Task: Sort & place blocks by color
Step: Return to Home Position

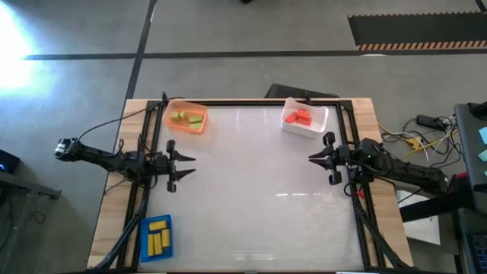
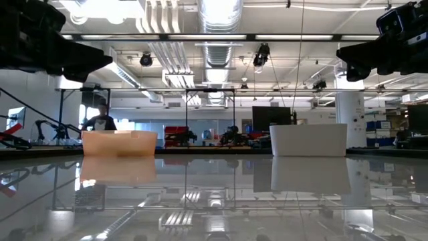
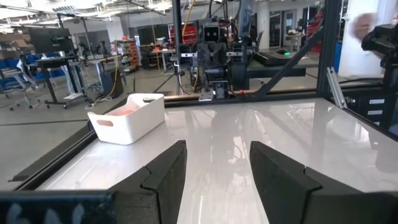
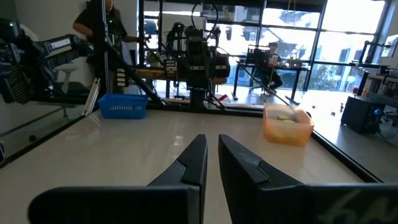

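On the glossy white table (image 1: 251, 175), at its near-left corner, sits a blue plastic mesh tray (image 1: 144, 237). It holds the yellow rectangular blocks (image 1: 158, 236), one of which lies crosswise at the tray's far end, the others side by side with their long axes along the tray's length, pointing toward the table's far edge.

The left gripper (image 1: 190, 165) hangs over the table's left edge, aimed at its middle. Its jaws are released, with a wide gap between the dark fingers (image 3: 165, 180) and nothing in it.

At the table's far-left corner, a translucent orange plastic tray (image 1: 186, 129) holds the light green rectangular blocks (image 1: 186, 118); which way they point cannot be told.

Toward the far-right corner, a white plastic tray (image 1: 313, 129) holds the red rectangular blocks (image 1: 299, 118), lying at a slant to the tray's walls.

The right gripper (image 1: 310, 157) hangs over the table's right edge, also aimed at the middle. Its jaws are drawn nearly together around nothing, with only a thin slit between them.
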Robot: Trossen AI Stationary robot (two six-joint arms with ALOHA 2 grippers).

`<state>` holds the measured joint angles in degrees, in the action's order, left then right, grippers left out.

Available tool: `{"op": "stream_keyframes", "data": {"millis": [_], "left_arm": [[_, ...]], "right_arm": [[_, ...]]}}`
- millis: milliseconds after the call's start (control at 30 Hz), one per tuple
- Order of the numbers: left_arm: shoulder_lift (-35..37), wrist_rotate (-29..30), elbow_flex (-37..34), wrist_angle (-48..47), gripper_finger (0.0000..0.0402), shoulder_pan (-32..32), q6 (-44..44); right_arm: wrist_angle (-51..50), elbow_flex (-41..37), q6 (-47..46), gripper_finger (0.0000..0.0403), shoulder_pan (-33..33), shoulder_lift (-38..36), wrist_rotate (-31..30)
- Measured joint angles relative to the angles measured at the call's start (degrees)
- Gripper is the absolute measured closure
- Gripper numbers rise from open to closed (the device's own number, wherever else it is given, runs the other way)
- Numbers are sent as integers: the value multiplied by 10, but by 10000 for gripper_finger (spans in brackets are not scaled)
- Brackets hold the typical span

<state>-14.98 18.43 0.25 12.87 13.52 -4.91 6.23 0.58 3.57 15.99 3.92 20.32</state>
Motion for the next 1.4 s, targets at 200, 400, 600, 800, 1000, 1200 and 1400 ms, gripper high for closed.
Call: {"op": "stream_keyframes", "data": {"millis": [200,400,600,800,1000,1200,1400], "left_arm": [[-9,0,0,-1,240,0,0],[-19,0,0,0,240,0,0],[-27,0,0,-1,240,0,0],[-35,0,0,-1,240,0,0],[-42,0,0,-1,240,0,0],[-40,0,0,-1,240,0,0],[-40,0,0,-1,240,0,0]], "right_arm": [[0,0,0,371,0,0,0],[0,0,0,371,0,0,0],[0,0,0,371,0,0,0],[0,0,0,371,0,0,0],[0,0,0,371,0,0,0],[0,0,0,371,0,0,0],[0,0,0,371,0,0,0]]}}
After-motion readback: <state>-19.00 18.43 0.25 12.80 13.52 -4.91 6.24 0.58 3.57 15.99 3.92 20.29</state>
